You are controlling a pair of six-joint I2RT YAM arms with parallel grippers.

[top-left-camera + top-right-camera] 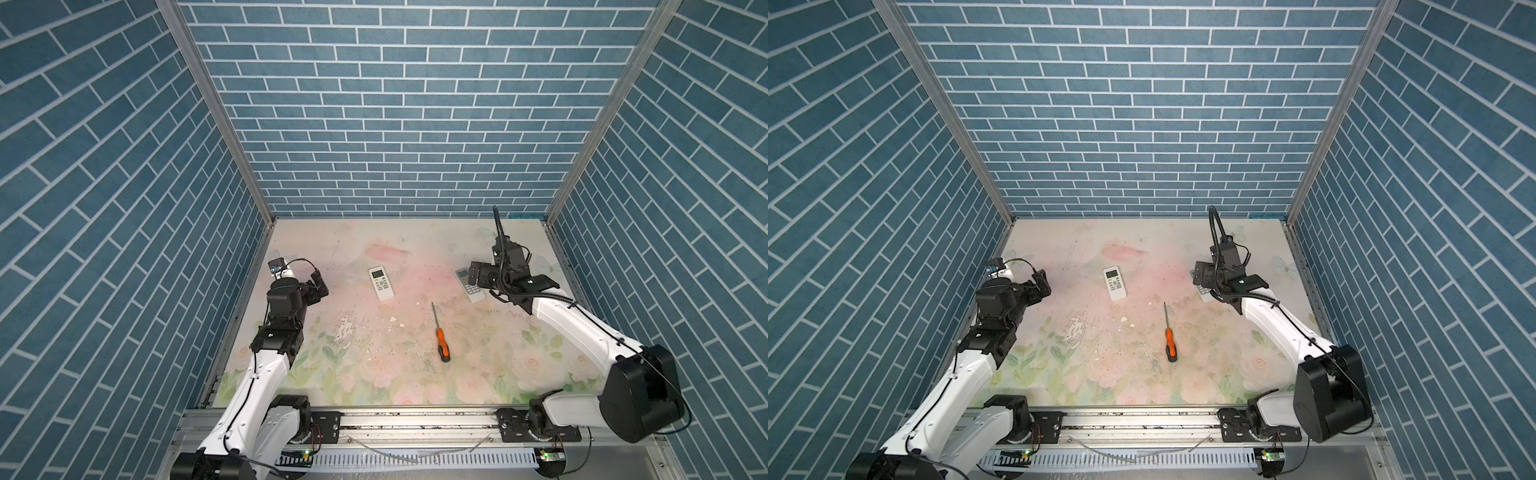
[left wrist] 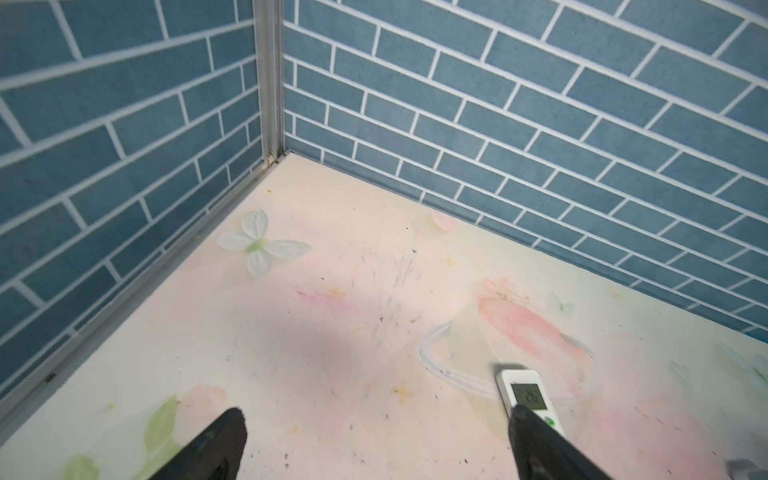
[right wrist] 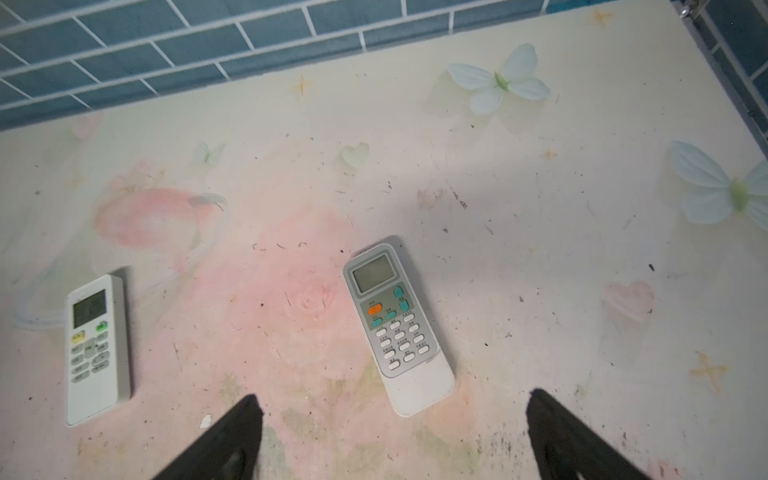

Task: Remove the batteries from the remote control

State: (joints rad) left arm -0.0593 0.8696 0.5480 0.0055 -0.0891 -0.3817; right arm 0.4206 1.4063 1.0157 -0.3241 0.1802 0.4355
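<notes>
White remote (image 1: 381,283): slim glossy plastic slab with rounded corners, lying flat and button-side up left of the table's middle. It has a small grey display, one green key and one yellow key.
Grey-faced remote (image 3: 397,324): white shell with a matte grey panel, rounded top, rows of small white oval keys, teal keys and one orange key. It lies flat, face up, well apart from the white one on the right; in both top views the right arm's head covers part of it.
Batteries: cannot be seen; both remotes lie with their backs against the table.
Left gripper (image 2: 376,415): two black textured fingers spread wide, nothing between them. It sits near the left wall, and the white remote's display end shows just beside one finger in the wrist view.
Right gripper (image 3: 395,399): black fingers equally wide apart, gripping nothing. The grey-faced remote's plain white end lies between them in the wrist view, with no contact visible.
Screwdriver (image 1: 439,332): thin steel shaft and ribbed orange-and-black handle, flat on the table nearer the front.
Table (image 1: 415,257): smooth pale floral print, speckled with dark scratches, with a flaked white patch (image 1: 345,328).
Walls (image 1: 395,124): blue brick-pattern panels in aluminium framing.
</notes>
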